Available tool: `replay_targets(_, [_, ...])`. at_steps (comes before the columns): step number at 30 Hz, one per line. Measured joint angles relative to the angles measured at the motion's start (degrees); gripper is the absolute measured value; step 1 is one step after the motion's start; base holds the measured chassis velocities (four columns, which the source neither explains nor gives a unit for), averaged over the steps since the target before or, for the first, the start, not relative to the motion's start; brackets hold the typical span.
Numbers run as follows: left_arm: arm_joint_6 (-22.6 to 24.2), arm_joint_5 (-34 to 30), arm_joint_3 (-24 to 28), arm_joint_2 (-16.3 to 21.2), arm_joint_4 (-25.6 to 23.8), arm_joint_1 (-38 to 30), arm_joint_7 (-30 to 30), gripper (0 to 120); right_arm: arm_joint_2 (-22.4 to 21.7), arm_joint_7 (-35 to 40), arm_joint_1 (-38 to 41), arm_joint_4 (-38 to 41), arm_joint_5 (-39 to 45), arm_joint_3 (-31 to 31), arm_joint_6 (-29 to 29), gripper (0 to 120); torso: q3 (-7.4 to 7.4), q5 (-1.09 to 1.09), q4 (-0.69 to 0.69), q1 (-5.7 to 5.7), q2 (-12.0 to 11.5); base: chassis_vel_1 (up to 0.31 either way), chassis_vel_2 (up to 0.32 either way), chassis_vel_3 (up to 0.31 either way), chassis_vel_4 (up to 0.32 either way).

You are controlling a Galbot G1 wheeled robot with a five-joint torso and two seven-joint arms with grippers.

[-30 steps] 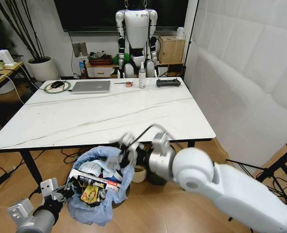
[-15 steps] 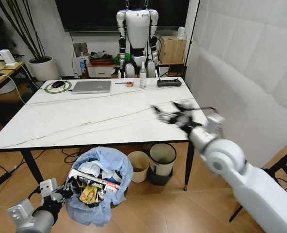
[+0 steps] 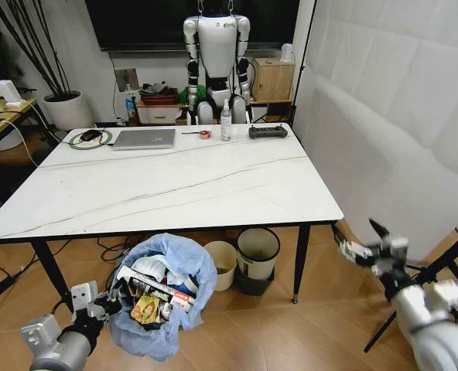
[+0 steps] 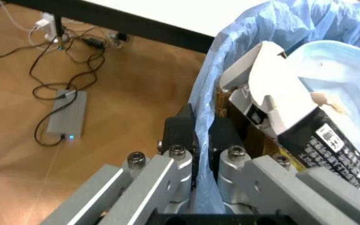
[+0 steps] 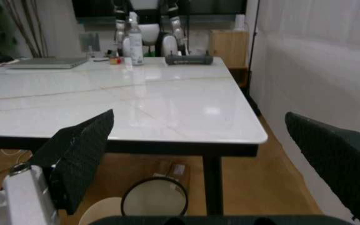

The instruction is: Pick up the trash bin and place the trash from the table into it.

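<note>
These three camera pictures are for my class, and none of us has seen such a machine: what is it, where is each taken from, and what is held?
It is a two-armed wheeled robot. The head camera looks down on the large white table, which carries a silver laptop. The left gripper, seen by its wrist camera, pinches the light-blue bag of the small round trash bin, which holds boxes and wrappers. The right gripper is open, holds nothing and hangs beside the table's right edge.

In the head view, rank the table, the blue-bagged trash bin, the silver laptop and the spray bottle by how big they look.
1. Table
2. Trash bin, enlarged by nearness to the camera
3. Laptop
4. Spray bottle
</note>
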Motion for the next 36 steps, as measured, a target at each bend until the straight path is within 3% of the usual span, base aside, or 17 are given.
replay_targets(3, [-1.61,1.41,-0.28,0.71,0.91,0.43,1.12,0,1.84,0.01,-0.68,0.19,-0.7,-0.34,0.11,100,0.0,-0.02,0.01,0.0,0.0,0.0,0.0,0.0,0.0])
replay_targets(12, [-6.08,4.64,-0.33,1.51,4.83,1.03,2.62,0,1.83,0.18,-0.22,0.21,-0.6,-0.8,0.0,100,0.01,-0.01,0.03,0.01,0.0,0.0,0.0,0.0,0.0])
replay_targets(23, [-6.3,2.02,0.31,0.94,7.08,-0.78,2.44,0,1.67,0.28,0.07,0.21,-0.34,-1.01,-0.2,100,0.01,-0.01,0.02,0.02,0.0,0.0,0.0,0.0,0.0])
replay_targets(36, [-4.03,-4.16,1.2,-0.64,4.41,-0.48,-1.28,0,1.58,0.38,0.22,0.19,-0.17,-1.13,-0.31,100,-0.28,-0.01,0.02,-0.24,-0.58,0.0,0.0,0.0,0.0])
